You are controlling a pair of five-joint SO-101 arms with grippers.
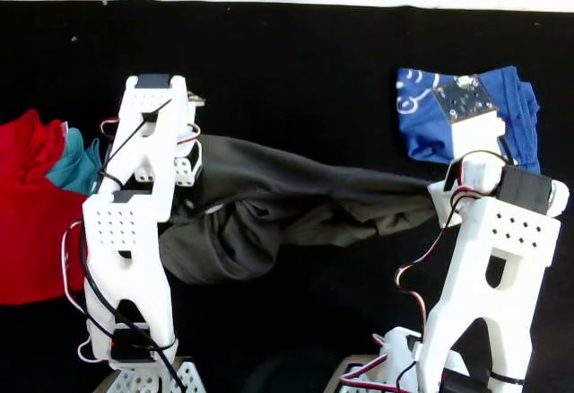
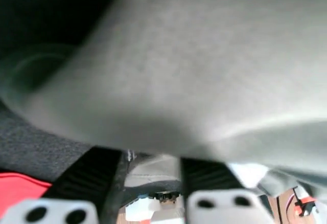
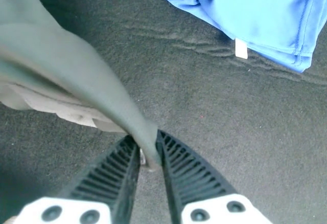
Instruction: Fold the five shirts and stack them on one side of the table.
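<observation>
I have the grey shirt (image 1: pixel 296 196) strung out between the two arms, across the middle of the black counter (image 1: pixel 296 61). The right gripper (image 3: pixel 148 144) has its jaws pinched narrow on a thin fold at the shirt's right end, and from there the cloth slopes down to the counter towards the left. The left gripper (image 1: pixel 190 161) is at the shirt's left end. In its wrist view the grey cloth drapes over the jaws and a bunch of it sits between them, so I read them as closing on the shirt, though their tips are buried in the fabric. Between the arms the upper edge of the shirt runs fairly taut, while the lower left part sags in a loose heap on the counter near the left gripper.

A blue shirt (image 1: pixel 426 119) lies crumpled at the far right, partly behind the right arm. At the left edge there is a red shirt (image 1: pixel 27 213), with a teal shirt (image 1: pixel 73 167) touching its far right side.
</observation>
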